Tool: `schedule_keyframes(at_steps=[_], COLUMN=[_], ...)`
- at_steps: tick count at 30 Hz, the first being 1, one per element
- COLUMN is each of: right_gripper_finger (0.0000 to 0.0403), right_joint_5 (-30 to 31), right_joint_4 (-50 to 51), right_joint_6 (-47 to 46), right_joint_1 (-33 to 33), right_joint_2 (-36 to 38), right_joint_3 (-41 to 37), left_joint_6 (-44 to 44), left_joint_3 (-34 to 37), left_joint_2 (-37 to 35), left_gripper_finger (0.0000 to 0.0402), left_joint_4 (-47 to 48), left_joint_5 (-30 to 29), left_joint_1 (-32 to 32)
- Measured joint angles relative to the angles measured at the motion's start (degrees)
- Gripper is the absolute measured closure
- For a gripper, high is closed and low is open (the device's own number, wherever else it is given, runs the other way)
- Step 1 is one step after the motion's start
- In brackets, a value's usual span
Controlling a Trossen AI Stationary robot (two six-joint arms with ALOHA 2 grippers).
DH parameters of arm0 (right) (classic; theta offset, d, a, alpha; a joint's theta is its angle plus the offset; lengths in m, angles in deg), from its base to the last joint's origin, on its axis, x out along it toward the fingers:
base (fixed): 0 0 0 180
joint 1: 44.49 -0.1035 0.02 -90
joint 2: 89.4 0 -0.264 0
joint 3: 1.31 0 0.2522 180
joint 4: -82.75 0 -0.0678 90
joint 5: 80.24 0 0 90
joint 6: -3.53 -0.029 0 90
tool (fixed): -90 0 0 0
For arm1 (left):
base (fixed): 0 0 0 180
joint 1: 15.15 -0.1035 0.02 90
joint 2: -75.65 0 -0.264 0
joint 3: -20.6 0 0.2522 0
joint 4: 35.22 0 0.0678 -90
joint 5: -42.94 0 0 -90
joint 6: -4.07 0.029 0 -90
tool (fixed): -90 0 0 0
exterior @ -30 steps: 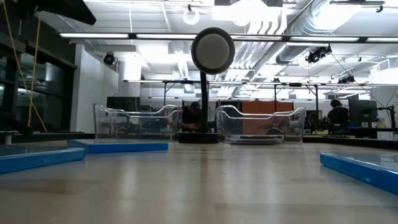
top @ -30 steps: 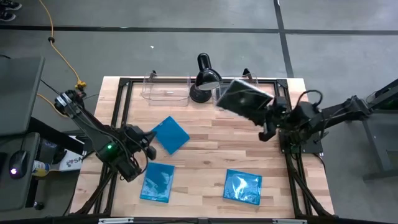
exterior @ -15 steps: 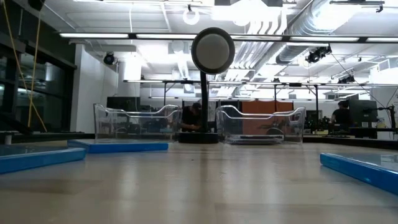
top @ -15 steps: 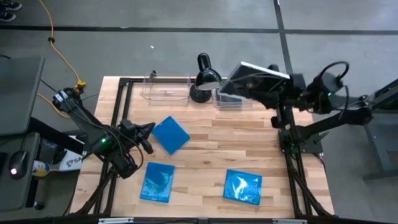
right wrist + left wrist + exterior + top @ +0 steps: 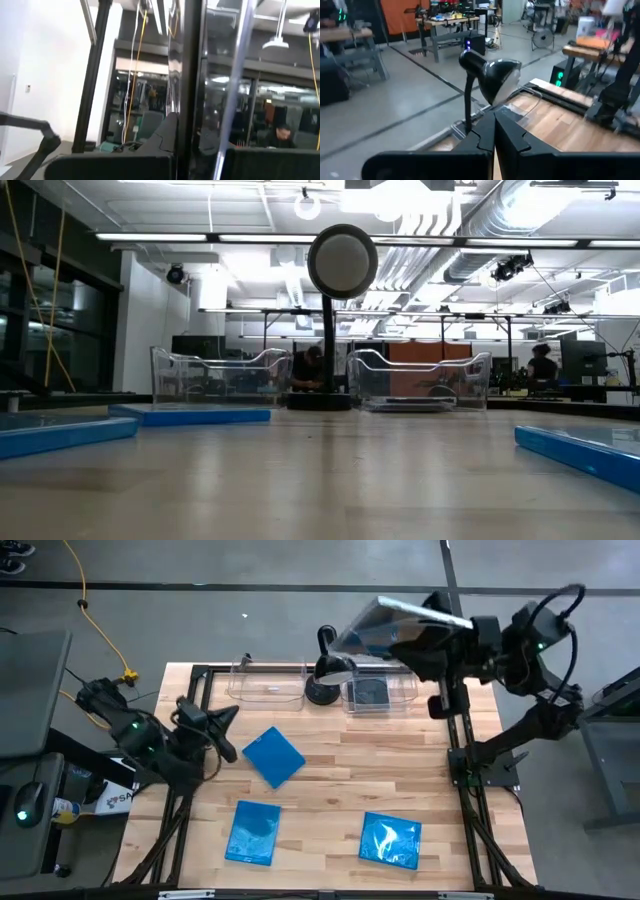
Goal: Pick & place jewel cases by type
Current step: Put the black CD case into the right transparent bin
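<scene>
Along the near edge of the bench (image 5: 330, 755) we found two blue jewel cases lying flat: one (image 5: 253, 833) toward the near left corner and another (image 5: 390, 840) toward the near right corner, well apart from each other. In the low view these showed only as thin blue slabs at either side.

Farther in, left of the bench's middle, a third blue case (image 5: 274, 756) lay flat, turned cornerwise to the bench edges. Just beside it, over the left edge, hung the left gripper (image 5: 222, 722). In its own wrist view its two dark fingers (image 5: 487, 137) met with no gap between them, clenched on nothing.

At the far edge stood a black desk lamp (image 5: 327, 665) between two clear bins. The left bin (image 5: 268, 685) looked bare inside. The right bin (image 5: 382, 690) held a dark jewel case (image 5: 372, 691) lying flat on its floor.

Above that right bin and the far right corner, the right gripper (image 5: 432, 638) was raised high off the bench, grasping a second dark jewel case (image 5: 385, 628) by one edge. The case was tilted, its glossy front catching the light. In the right wrist view the case filled the frame edge-on between the fingers (image 5: 165, 137).

We could see only two dark cases.
</scene>
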Motion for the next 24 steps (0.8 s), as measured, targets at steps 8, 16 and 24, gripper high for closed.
schedule_keyframes(at_steps=[8,16,24], right_gripper_finger=[0.0403,0.0403,0.0403], right_joint_5=[-6.50,-22.13,-55.56], right_joint_4=[-0.09,1.35,3.05], right_joint_6=[0.25,-1.94,-12.93], right_joint_1=[2.97,6.73,10.04], right_joint_2=[-7.67,-9.05,-8.64], right_joint_3=[11.45,12.82,12.82], left_joint_6=[17.07,19.18,19.37], left_joint_3=[-7.62,-7.73,-7.76], left_joint_2=[-0.02,-0.31,-1.40], left_gripper_finger=[0.0401,0.0401,0.0401], left_joint_4=[-0.07,0.68,3.35], left_joint_5=[0.06,1.00,1.88], left_joint_1=[-0.08,-0.06,-0.06])
